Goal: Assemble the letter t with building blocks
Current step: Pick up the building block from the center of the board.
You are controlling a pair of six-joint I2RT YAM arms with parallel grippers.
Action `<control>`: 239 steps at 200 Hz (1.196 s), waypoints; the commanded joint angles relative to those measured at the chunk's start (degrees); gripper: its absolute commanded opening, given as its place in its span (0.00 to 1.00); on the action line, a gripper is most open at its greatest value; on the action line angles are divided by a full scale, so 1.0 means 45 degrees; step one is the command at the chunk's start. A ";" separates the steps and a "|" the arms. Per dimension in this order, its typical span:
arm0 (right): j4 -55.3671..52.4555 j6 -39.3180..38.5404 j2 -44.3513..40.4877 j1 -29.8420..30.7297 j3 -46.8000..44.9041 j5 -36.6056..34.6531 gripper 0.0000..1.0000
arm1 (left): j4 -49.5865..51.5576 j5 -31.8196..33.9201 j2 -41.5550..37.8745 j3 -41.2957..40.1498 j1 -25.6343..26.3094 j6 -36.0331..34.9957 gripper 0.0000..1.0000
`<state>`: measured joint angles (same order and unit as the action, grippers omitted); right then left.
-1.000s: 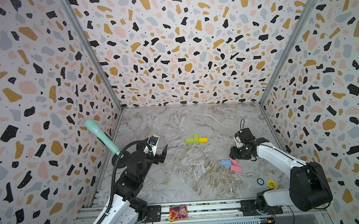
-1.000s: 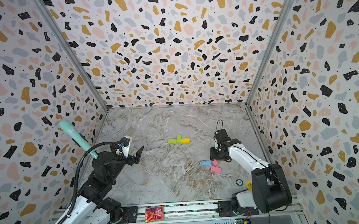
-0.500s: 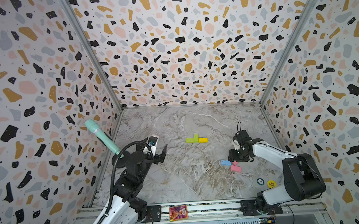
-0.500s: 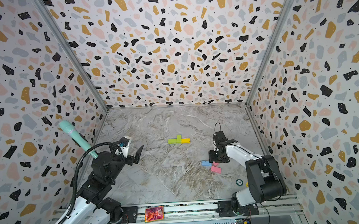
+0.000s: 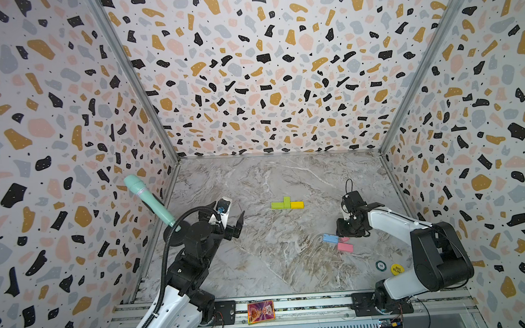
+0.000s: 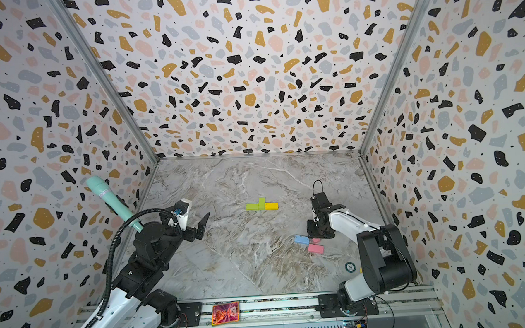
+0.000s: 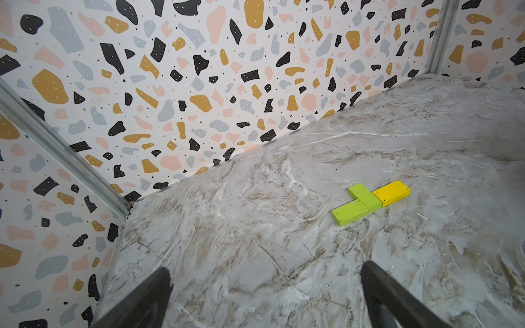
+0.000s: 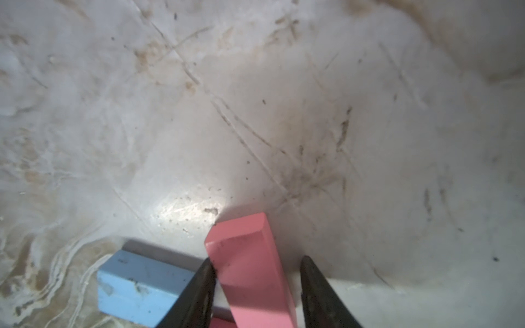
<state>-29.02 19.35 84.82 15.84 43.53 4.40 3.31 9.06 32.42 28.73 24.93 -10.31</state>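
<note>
Bricks hold their places in both top views: green-yellow crossbar mid-desk, with blue brick and pink brick lying by my right arm. Only that arm has dropped, onto them. Left wrist view: left jaws spread wide. Right wrist view: right jaws straddle a second pink brick, one touching, the other seemingly just clear.

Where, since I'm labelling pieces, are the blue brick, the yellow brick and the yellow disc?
blue brick (image 5: 330, 238): in a top view, middle of its top face.
yellow brick (image 7: 393, 193): left wrist view, middle of its top face.
yellow disc (image 5: 396, 269): in a top view, on its lettered face.
</note>
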 commanded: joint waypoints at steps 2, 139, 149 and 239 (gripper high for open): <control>-0.0479 0.0173 -0.0032 0.0186 0.0013 -0.0316 0.49 | -0.0611 0.0032 -0.0131 -0.0135 0.0048 -0.0125 0.99; -0.1089 0.1774 0.1254 0.0308 0.0409 -0.1878 0.00 | -0.0579 0.0114 -0.0350 -0.0174 0.0072 -0.0272 0.99; -0.1458 0.2178 0.1709 0.0355 0.0719 -0.2321 0.00 | -0.0561 0.0149 -0.0359 -0.0174 0.0049 -0.0258 0.99; -0.0986 0.2116 0.0989 0.1661 0.1536 -0.1753 0.00 | -0.0540 0.0321 -0.0443 -0.0247 0.0050 -0.0266 0.99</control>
<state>-33.01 29.50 90.56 22.72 49.69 -4.95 3.31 9.61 30.89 28.56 24.93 -10.94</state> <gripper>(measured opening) 0.316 0.995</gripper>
